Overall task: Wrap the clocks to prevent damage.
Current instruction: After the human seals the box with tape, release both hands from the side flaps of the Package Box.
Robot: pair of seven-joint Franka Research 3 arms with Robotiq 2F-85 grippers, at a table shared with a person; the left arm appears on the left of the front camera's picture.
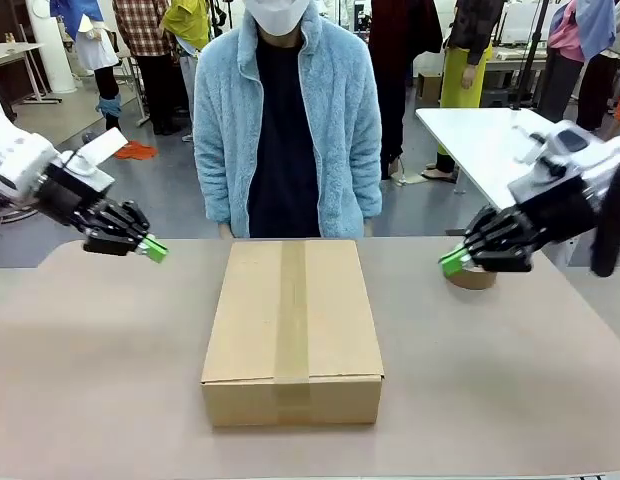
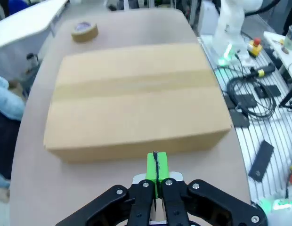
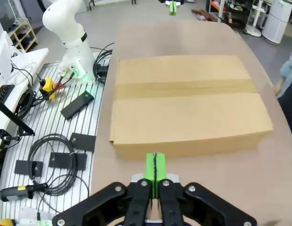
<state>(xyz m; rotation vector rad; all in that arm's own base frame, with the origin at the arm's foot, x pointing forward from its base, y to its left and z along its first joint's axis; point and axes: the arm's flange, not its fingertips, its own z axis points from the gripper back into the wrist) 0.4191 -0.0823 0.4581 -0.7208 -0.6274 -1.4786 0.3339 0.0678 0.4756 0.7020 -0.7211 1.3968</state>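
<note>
Two grippers closed, box sealed and untouched

Both grippers hover above the table with pads pressed together and nothing between them. My left gripper sits left of the box, well apart from it. My right gripper sits right of the box, just beside the tape roll, which lies on the table near the far right edge.

The box stands at table centre, flaps down, with a tape strip running near to far along its top seam. No clocks are visible; I judge they are inside the box, but I cannot confirm it. A person stands at the far side, directly behind the box, hands at the table's edge.

Step in hand, as I judge it: either the start, before the box is opened, or the end, after sealing. The frames do not settle which.

Next move, if opening is required:
1. Spread one gripper's pads.
2. Bring it to the seam.
3. Steady the box with the other arm so it does not slide.
</note>
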